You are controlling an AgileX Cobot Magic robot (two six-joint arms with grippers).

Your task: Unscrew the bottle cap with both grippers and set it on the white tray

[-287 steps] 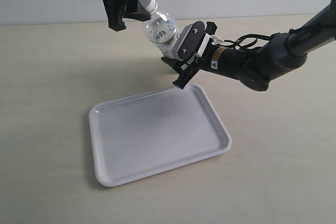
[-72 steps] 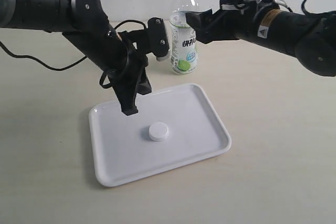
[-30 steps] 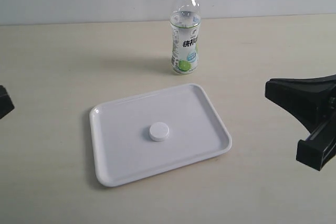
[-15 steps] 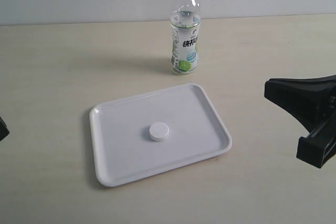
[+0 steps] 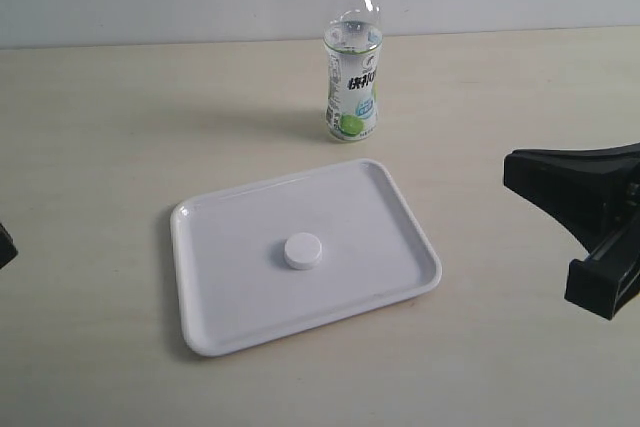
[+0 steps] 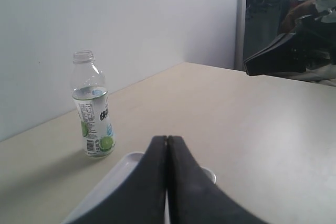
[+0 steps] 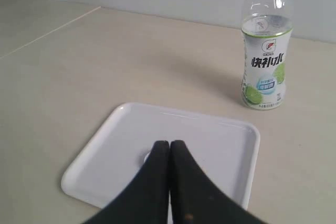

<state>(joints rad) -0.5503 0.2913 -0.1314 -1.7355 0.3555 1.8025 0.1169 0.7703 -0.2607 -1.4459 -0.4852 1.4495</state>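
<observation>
The bottle point(image 5: 352, 57) stands upright and uncapped at the back of the table, also in the left wrist view point(image 6: 93, 113) and the right wrist view point(image 7: 265, 51). The bottle cap point(image 5: 303, 251) lies flat in the middle of the white tray point(image 5: 390, 202). My right gripper point(image 5: 512, 171) hovers shut and empty at the right edge, well away from the tray. Only a black sliver of my left gripper point(image 5: 4, 245) shows at the left edge. Its fingers point(image 6: 167, 140) are pressed together on nothing. The right gripper's fingers point(image 7: 169, 145) hide most of the cap point(image 7: 147, 157).
The pale tabletop point(image 5: 120, 117) spreads around the tray, with a light wall behind it. In the left wrist view the right arm point(image 6: 283, 56) shows dark at the far side, and the tray's rim point(image 6: 123, 163) sits just beyond my fingers.
Both arms have drawn back from the bottle, which was held earlier, and the cap now lies on the tray. Over the last second the left gripper slid further out at the left edge.
</observation>
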